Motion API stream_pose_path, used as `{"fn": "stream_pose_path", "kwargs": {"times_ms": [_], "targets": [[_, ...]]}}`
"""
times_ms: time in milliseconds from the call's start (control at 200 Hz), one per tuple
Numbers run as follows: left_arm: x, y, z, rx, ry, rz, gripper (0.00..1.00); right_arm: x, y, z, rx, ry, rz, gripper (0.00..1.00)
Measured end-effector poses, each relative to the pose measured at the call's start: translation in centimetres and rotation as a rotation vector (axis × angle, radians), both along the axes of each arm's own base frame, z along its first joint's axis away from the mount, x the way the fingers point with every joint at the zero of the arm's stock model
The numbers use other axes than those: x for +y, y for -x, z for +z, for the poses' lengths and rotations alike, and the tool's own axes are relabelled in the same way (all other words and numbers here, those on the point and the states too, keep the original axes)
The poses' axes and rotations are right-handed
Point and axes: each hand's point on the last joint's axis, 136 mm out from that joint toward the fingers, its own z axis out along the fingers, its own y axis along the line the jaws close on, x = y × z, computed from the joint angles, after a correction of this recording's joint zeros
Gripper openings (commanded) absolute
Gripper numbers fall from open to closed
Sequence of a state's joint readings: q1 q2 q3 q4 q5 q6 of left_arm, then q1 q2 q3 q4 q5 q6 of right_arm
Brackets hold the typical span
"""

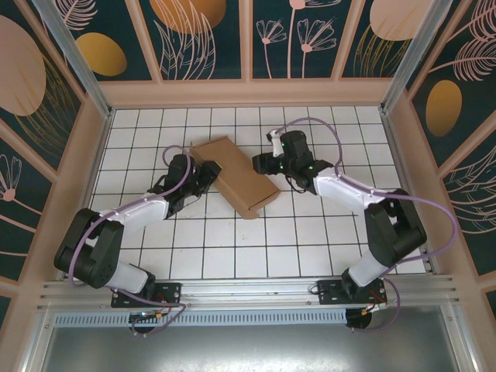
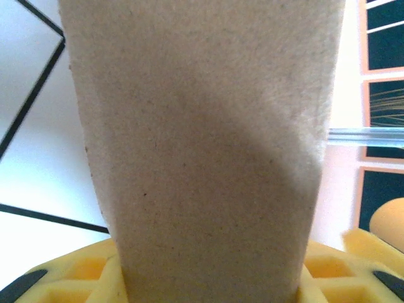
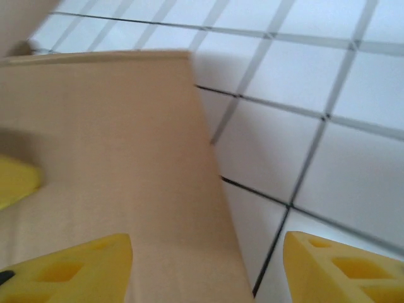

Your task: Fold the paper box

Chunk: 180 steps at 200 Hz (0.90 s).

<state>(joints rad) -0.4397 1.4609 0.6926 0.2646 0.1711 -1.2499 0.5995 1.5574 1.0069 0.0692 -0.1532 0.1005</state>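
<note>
The paper box (image 1: 235, 178) lies on the white tiled table (image 1: 232, 248), a little toward 12 o'clock of the middle in the top view. Its long side runs from 11 o'clock down to 5 o'clock. The two grippers flank it. The left gripper (image 1: 204, 173) is against its 9 o'clock side, and the right gripper (image 1: 263, 163) is at its 2 o'clock edge.

In the left wrist view a tall cardboard panel (image 2: 208, 145) stands upright, directly in front of the left gripper (image 2: 221, 259). It covers the gap between the yellow fingers (image 2: 76, 281). I cannot tell whether they press on it or merely sit against it.

In the right wrist view the right gripper (image 3: 207, 238) is spread wide, clamping nothing. One finger (image 3: 76, 268) hangs over the flat face of the box (image 3: 113, 145) at 7 o'clock, the other over bare tile at 5 o'clock. The straight edge of the box runs between them. At 9 o'clock a small yellow shape (image 3: 14, 182) rests on the cardboard, and what it belongs to is unclear.

The box is plain brown cardboard, folded into a long flat slab with a clean top and a shadowed side wall at its 5 o'clock end.

The left arm (image 1: 124, 221) reaches from its base at 7 o'clock up toward 1 o'clock, elbow bent low. The right arm (image 1: 349, 190) rises from 5 o'clock, folds at the elbow and stretches toward 10 o'clock.
</note>
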Motion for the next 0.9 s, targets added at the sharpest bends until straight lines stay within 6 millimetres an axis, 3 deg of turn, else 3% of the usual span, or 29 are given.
{"fn": "stream_pose_path", "kwargs": {"times_ms": [65,175,270,500,691,901], "targets": [[0.4,0.3,-0.5,0.029,-0.014,0.016,0.43,2.2,2.7,0.6,-0.114,0.044,0.130,0.71],[0.7,0.4,-0.7,0.078,-0.029,0.040,0.44,6.4,8.1,-0.2,-0.245,0.156,0.352,0.77],[1.0,0.1,-0.1,0.095,-0.042,0.062,0.43,8.2,10.1,-0.9,-0.315,0.234,0.440,0.81],[1.9,0.1,1.8,0.090,-0.055,0.114,0.43,9.3,10.3,-1.7,-0.385,0.350,0.478,0.83],[2.4,0.2,1.9,0.112,-0.072,0.143,0.43,10.2,10.1,-3.0,-0.451,0.483,0.474,0.85],[3.4,0.4,1.6,0.151,-0.102,0.197,0.43,9.4,8.1,-4.8,-0.563,0.719,0.402,0.74]]}}
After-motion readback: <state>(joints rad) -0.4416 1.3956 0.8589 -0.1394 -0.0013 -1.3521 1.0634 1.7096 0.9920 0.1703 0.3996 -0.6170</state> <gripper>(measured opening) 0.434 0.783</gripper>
